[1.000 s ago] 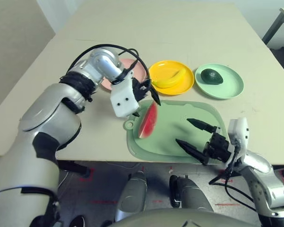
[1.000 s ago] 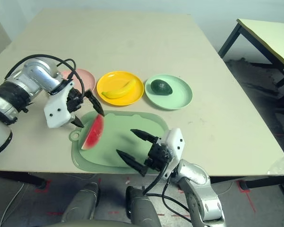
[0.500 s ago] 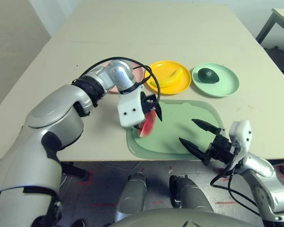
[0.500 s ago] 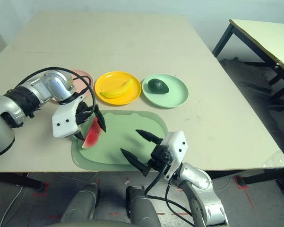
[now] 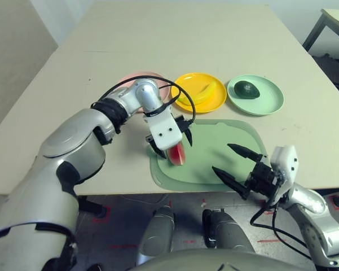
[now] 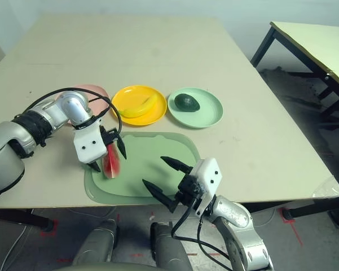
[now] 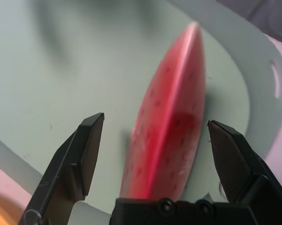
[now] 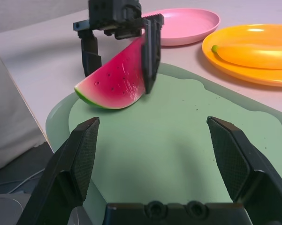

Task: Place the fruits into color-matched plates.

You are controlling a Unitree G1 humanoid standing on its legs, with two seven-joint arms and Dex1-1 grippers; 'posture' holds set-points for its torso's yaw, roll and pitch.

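Using the green cutting board [image 5: 211, 144] as my landmark, since everything's kinda parked around it on the big table [image 5: 158, 34].

Leftmost is the pink plate [image 8: 190, 28], just past the board's far left corner, partly behind the left arm with its black cable looping over. I can't see any fruit on the parts of it that show.

Then there's the left gripper [image 5: 176, 151], down low over the left end of the board. Its claw is wide open, one finger on each side of the watermelon wedge [image 7: 166, 126]. There's a gap on both sides, so it's not grabbing anything. The wedge itself is lying on the board's left end, red edge facing up, long side running between the fingers.

Next over, the yellow plate [image 5: 214, 104] sits just beyond the board's far edge, and the banana [image 5: 203, 95] is lying in it. Color match, nice.

The right gripper [image 5: 221, 156] is hanging above the right part of the board, pointing in toward the middle. Also spread wide, nothing in its grip.

Last up, the mint green plate [image 5: 271, 101] is past the board's far right corner, right by the yellow one, with the avocado [image 5: 246, 89] inside. Further right of the board there's a second table [image 6: 321, 45].
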